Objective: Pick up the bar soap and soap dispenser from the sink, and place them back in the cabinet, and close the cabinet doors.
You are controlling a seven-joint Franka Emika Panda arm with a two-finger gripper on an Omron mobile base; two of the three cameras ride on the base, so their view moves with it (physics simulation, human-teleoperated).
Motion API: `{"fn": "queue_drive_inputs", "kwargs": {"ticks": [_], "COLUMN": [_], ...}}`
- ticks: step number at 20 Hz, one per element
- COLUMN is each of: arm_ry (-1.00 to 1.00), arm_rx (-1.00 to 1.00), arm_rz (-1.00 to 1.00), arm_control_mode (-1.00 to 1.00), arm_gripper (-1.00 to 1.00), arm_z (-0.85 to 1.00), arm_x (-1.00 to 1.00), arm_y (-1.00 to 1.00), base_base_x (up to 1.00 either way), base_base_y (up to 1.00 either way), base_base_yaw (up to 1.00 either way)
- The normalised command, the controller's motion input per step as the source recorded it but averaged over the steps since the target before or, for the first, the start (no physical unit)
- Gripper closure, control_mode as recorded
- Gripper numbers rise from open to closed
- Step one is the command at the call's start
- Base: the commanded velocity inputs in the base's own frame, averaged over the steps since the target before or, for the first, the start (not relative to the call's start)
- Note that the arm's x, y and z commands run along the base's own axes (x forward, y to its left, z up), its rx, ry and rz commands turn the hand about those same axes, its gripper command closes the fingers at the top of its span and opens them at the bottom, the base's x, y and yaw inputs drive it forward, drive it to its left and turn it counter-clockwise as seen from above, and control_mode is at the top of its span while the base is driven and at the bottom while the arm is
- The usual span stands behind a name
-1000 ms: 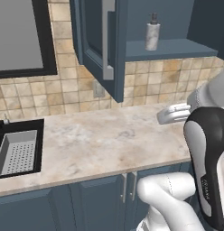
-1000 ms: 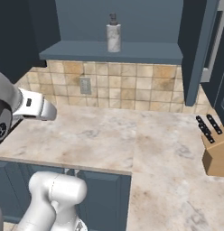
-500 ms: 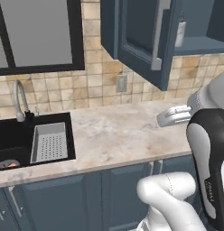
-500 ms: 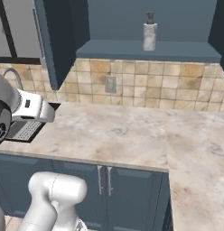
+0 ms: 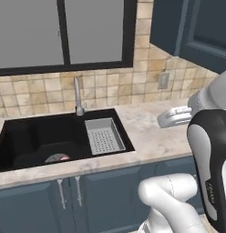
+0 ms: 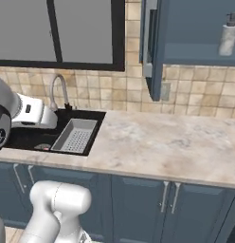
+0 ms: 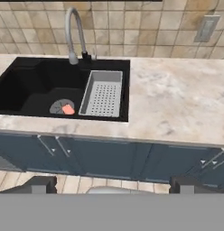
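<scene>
The bar soap [image 7: 68,109] lies on the floor of the sink [image 7: 23,72], on the grey drain [image 7: 58,106] near the front wall; in my left base view only a sliver of it [image 5: 63,158] shows above the front rim. Beside it, in the sink's right end, sits the perforated tray [image 7: 102,92], and the faucet [image 7: 73,31] rises from the back rim. The soap dispenser [image 6: 228,39] stands upright on the cabinet [image 6: 195,28] shelf, up at the right of my right base view, and a cabinet door [image 6: 151,47] stands open, edge-on, left of the shelf. My gripper [image 7: 113,185] hangs out in front of the counter [image 7: 177,103], apart from everything, its two fingertips [image 7: 39,184] spread wide with nothing between them. Below the counter's front edge run the blue lower doors [image 7: 109,160].
</scene>
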Motion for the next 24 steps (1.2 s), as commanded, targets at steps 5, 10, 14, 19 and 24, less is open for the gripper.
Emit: {"fn": "queue_drive_inputs", "kwargs": {"ticks": [5,10,14,19,24], "arm_ry": [0.00,0.00,0.00,0.00,0.00], "arm_rx": [0.00,0.00,0.00,0.00,0.00], "arm_rz": [0.00,0.00,0.00,0.00,0.00], "arm_control_mode": [1.00,1.00,1.00,1.00,1.00], "arm_gripper": [-1.00,-1.00,-1.00,-1.00,-1.00], "arm_z": [0.00,0.00,0.00,0.00,0.00], "arm_x": [0.00,0.00,0.00,0.00,0.00], "arm_y": [0.00,0.00,0.00,0.00,0.00], "base_base_x": [0.00,0.01,0.14,0.27,0.44], "base_base_y": [0.90,0.77,0.51,0.42,0.35], "base_base_yaw": [0.00,0.00,0.00,0.00,0.00]}}
